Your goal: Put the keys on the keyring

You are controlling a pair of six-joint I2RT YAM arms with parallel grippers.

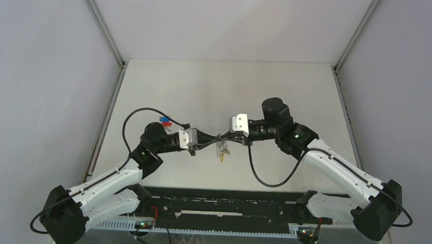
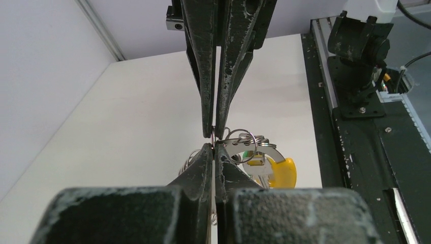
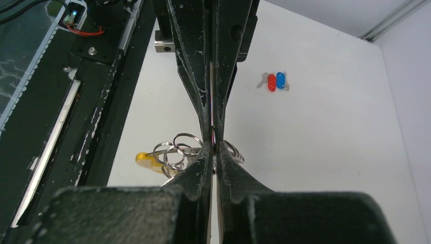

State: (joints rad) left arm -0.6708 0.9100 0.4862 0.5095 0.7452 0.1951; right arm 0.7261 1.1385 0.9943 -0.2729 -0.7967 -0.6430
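- Top view: the keyring is held above the desk between the left gripper and the right gripper.
- Left wrist: both grippers are seen pinched shut on its silver rings, and a yellow strip hangs beside them.
- Right wrist: the red and blue keys lie loose on the desk, so threading is judged unfinished.

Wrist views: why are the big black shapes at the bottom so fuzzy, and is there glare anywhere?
Left wrist: the left gripper fills the bottom, probably too near the lens, so its base blurs, while the keyring is sharp. Right wrist: same blur on the right gripper. Top external: soft, even light, faint shadows, no glare.
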